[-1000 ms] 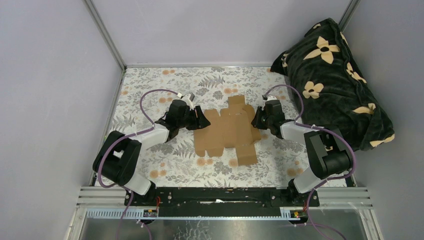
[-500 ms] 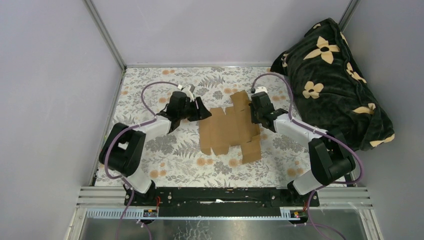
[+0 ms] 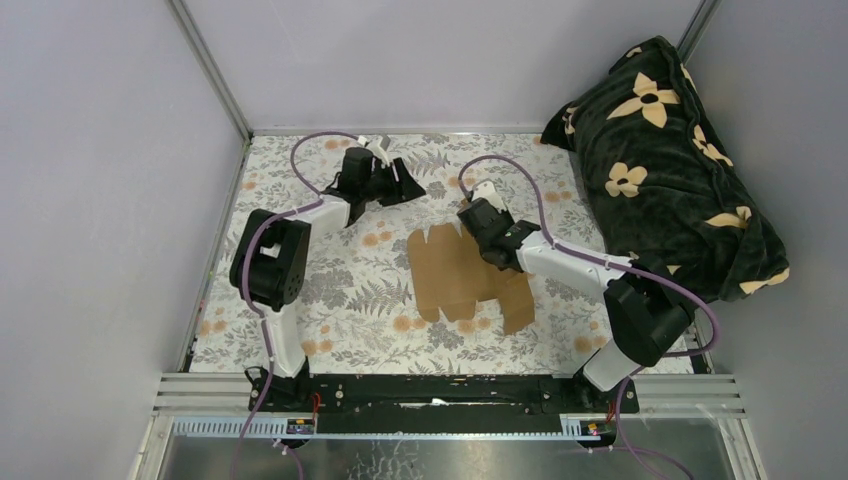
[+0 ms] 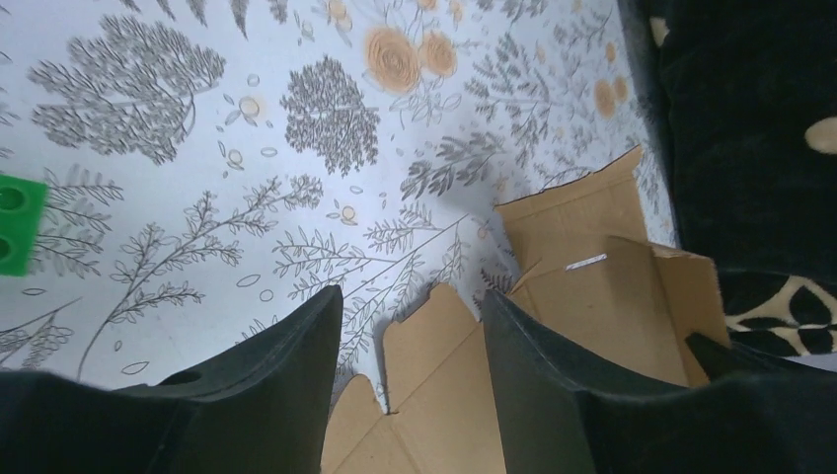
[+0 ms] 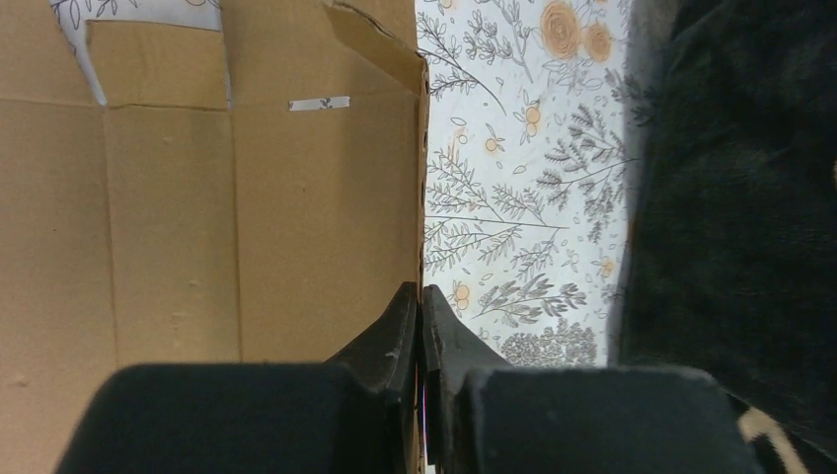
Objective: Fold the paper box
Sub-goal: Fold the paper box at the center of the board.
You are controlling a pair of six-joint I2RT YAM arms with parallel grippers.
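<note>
Underneath everything, the floral-patterned table (image 3: 330,300). Heaped in its far right corner, a dark flowered blanket (image 3: 670,150), well apart from the work and probably parked there simply to keep out of the way.

Near the middle of the table, slightly toward the right edge: the paper box (image 3: 455,285), not yet a box. Only a brown die-cut sheet with flaps and creases, mostly flat on the surface. Far right part apparently lifted off the table, judging by the overhead and left wrist views; hard to tell how steeply.

Reaching in from the right edge, the right gripper (image 3: 478,232), clenched on the sheet's right-hand rim. Its fingers (image 5: 390,336) pressed together, with the cardboard edge running straight in between. A thin edge pinch, most likely chosen to swing that panel up and over along a crease; liable to slip or tear if pulled hard.

Hanging near the far edge, left of the sheet, the left gripper (image 3: 405,188): released, jaws wide, nothing between, not touching the cardboard. Likely kept clear to leave room for the fold, yet pointed at the sheet, ready to pin the flat part.

Smallest, a green cube (image 4: 18,222) at the left border of the left wrist view, well apart from the sheet, no part of the job.
</note>
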